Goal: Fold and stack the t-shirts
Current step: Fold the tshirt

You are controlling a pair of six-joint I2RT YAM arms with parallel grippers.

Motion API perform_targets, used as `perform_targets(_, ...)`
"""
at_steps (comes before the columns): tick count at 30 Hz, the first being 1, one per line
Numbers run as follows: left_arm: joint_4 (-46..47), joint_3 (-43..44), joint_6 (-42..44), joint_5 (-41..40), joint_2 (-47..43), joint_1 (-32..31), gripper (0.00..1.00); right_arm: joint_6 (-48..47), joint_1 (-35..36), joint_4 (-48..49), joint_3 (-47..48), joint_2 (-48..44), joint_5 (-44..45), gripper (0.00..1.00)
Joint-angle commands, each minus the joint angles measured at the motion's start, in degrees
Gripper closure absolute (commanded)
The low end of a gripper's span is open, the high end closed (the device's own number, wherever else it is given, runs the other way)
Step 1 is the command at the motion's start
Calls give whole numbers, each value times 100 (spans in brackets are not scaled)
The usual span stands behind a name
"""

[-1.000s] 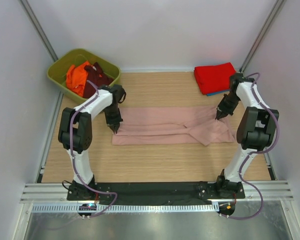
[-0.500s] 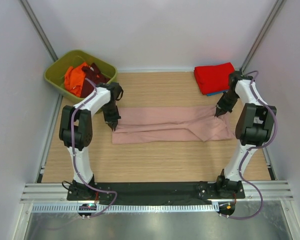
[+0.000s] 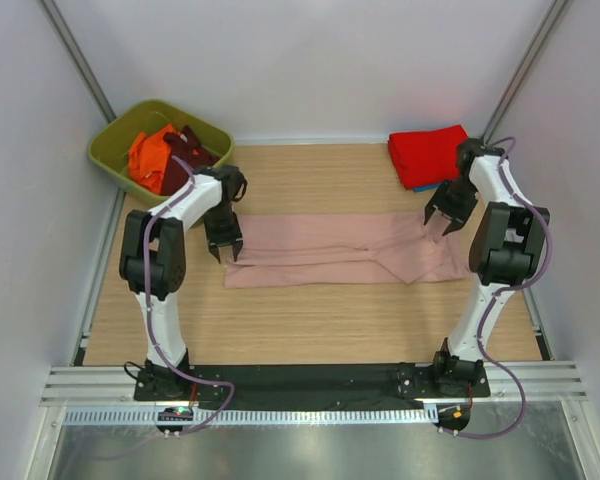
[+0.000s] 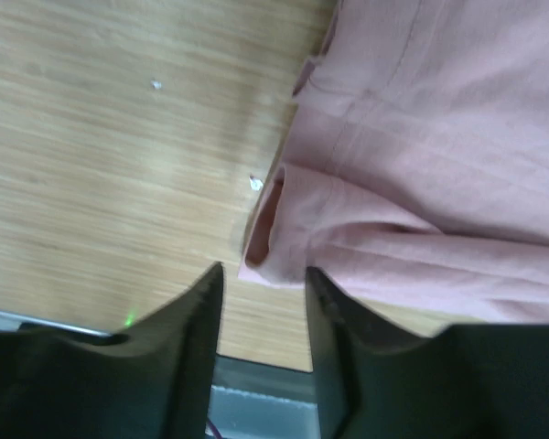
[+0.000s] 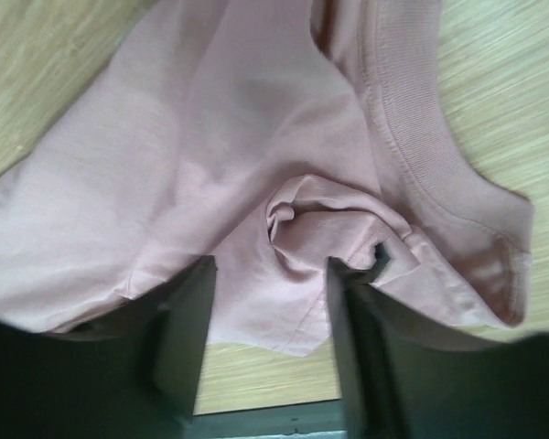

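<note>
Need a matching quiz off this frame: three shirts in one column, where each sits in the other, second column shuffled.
Things:
1. dusty-pink cloth t-shirt
2. folded red cloth t-shirt
3. crumpled orange cloth t-shirt

Places:
A. inside the olive-green plastic bin, far left
B. far right corner of the wooden table
C. spread lengthwise across the table's middle

Pairs: 1-C, 2-B, 3-A
</note>
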Motion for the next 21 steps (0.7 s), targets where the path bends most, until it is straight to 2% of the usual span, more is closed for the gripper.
perform_targets(1,20,169,-41,-72,-424,147,56,-178,27,-194,560,-124,424,39)
perform_targets(3,29,143,-50,25,-653,129,53,-318,44,-379,640,-238,776,33)
perform_targets(6,64,3,-59,165,-1128,24,49,-337,132,-485,475,-641,795,31)
perform_targets(8,82,-129,-67,236,-1462,-81,49,-293,255,-467,71,-983,629,31)
perform_targets(11,266,-418,-67,341,-1944,-476,51,-188,308,-248,-693,-1423,-170,32)
perform_targets(15,916,-797,-111,691,-2307,-1083,55,-152,299,226,-1537,-1802,-217,42)
perform_targets(18,1013,-719,-155,824,-2149,-1338,58,-152,247,297,-1644,-1689,-181,50)
perform_targets(21,1049,-596,-50,948,-1982,-1602,60,-91,98,420,-1758,-1671,-14,65)
